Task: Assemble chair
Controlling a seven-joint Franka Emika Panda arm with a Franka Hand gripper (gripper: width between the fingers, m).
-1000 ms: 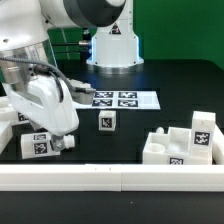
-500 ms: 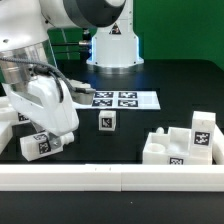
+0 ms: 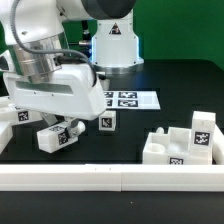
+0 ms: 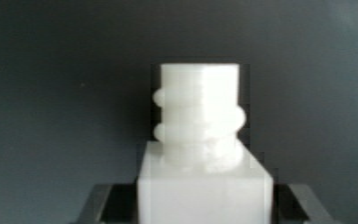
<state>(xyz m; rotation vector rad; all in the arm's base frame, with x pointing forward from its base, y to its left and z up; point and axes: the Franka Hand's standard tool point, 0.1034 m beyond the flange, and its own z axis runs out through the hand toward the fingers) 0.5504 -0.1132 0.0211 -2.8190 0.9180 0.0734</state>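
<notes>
Exterior view: the jaws are closed on a pegged leg (image 3: 52, 136) of the chair. They pinch its white block from two opposite sides, and its tagged face turns toward the camera. The leg hangs slightly tilted directly under the jaws. Whether it has fully cleared the black desk (image 3: 170, 112) cannot be told.

Wrist view: the same leg (image 4: 201, 165) fills the space between the jaws, and its round peg (image 4: 201, 85) points away from them. The dark fingers (image 4: 114, 205) flank the square body.

Handling: the part looks like rigid, light moulded plastic with smooth faces. It should not deform under pressure, but it could twist or slip if pinched near an edge. The flat sides of the block are the sound place to grip. The peg must be left free for its socket.

Surroundings: a small tagged cube (image 3: 107, 121) stands just beside the jaws, toward the exterior view's right, and is the nearest obstacle to any sideways travel. The marker board (image 3: 128, 100) lies beyond the jaws. The other chair pieces (image 3: 180, 145) sit well apart, farther to the exterior view's right. The long border rail (image 3: 110, 178) runs on the near side of the jaws. Another white piece (image 3: 12, 115) lies close on their other side, partly hidden by the arm.
</notes>
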